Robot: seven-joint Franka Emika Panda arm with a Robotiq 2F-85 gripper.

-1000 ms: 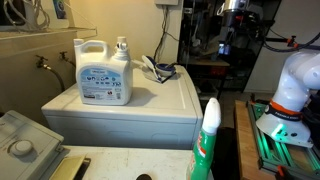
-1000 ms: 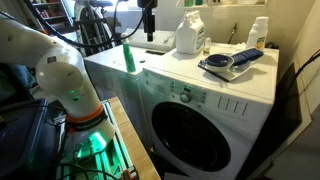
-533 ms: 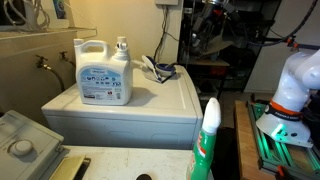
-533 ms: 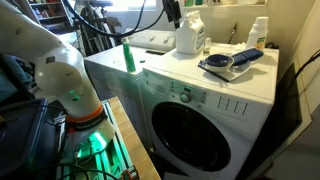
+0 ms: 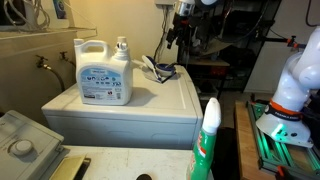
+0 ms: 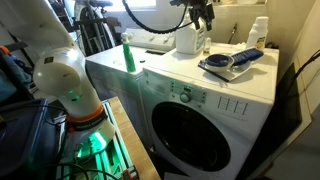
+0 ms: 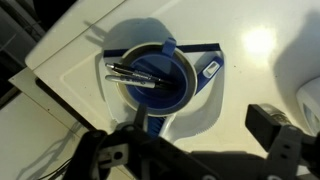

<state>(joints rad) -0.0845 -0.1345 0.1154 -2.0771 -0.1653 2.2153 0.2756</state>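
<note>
My gripper [image 7: 195,140] is open and empty, hanging in the air above the top of a white washing machine [image 7: 250,70]. Right below and ahead of it in the wrist view is a blue round cup [image 7: 150,78] with a few pens lying in it, standing on a blue-edged dustpan. The gripper shows high up in both exterior views [image 5: 183,30] [image 6: 203,15], above the cup [image 5: 160,70] [image 6: 222,63]. It touches nothing.
A large white detergent jug [image 5: 103,72] [image 6: 190,35] stands on the washer [image 6: 190,85]. A small white bottle is also there, and a green spray bottle [image 5: 208,140] [image 6: 129,57] is on the neighbouring machine. A second washing machine [image 5: 25,145] is beside the washer.
The arm has swung from beyond the washer to over its top, ending above the blue cup. The things on the washer have not moved.
</note>
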